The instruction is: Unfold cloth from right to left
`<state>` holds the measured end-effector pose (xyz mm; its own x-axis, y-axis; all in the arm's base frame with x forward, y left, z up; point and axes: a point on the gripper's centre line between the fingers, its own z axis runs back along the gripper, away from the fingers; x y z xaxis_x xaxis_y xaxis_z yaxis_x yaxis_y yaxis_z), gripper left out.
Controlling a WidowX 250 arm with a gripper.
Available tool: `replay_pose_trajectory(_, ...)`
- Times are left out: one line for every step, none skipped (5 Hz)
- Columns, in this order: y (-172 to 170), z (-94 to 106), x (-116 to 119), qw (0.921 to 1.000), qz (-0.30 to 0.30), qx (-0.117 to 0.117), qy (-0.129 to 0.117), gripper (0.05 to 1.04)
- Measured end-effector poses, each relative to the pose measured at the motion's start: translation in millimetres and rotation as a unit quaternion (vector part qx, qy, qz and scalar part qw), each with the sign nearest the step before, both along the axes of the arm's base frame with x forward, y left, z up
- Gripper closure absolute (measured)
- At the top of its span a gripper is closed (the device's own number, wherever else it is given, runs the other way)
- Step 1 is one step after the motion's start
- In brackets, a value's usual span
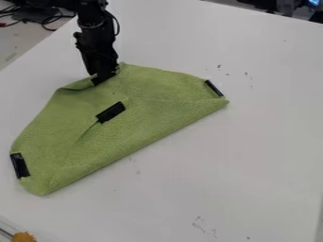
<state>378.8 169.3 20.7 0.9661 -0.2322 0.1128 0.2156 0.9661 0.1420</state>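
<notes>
Below the black two-finger gripper (pixel 105 78), the folded green fabric cloth (pixel 148 113) is touched at its upper edge; whether it is clenched cannot be told.

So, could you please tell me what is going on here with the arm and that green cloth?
A black robot arm has its gripper down at the far edge of the green cloth, which lies on the white table. The job is to unfold the cloth, and for now it still looks folded over, with a long, fairly straight edge on the near side. Whether the gripper has hold of it, I cannot tell.
</notes>
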Motion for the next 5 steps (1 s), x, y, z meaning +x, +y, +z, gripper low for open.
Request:
replay_pose_trajectory(5, 1.0, -2, 0.9999, 0.005, 0.014, 0.003, 0.295)
replay_pose_trajectory(13, 5.3, 2, 0.9995, 0.001, 0.03, -0.006, 0.084)
replay_pose_trajectory(33, 6.5, 14, 0.9987, -0.001, 0.044, -0.027, 0.077)
replay_pose_trajectory(46, 1.0, 23, 0.998, -0.007, 0.051, -0.036, 0.083)
replay_pose_trajectory(52, 2.0, 34, 0.9974, -0.023, 0.059, -0.035, 0.083)
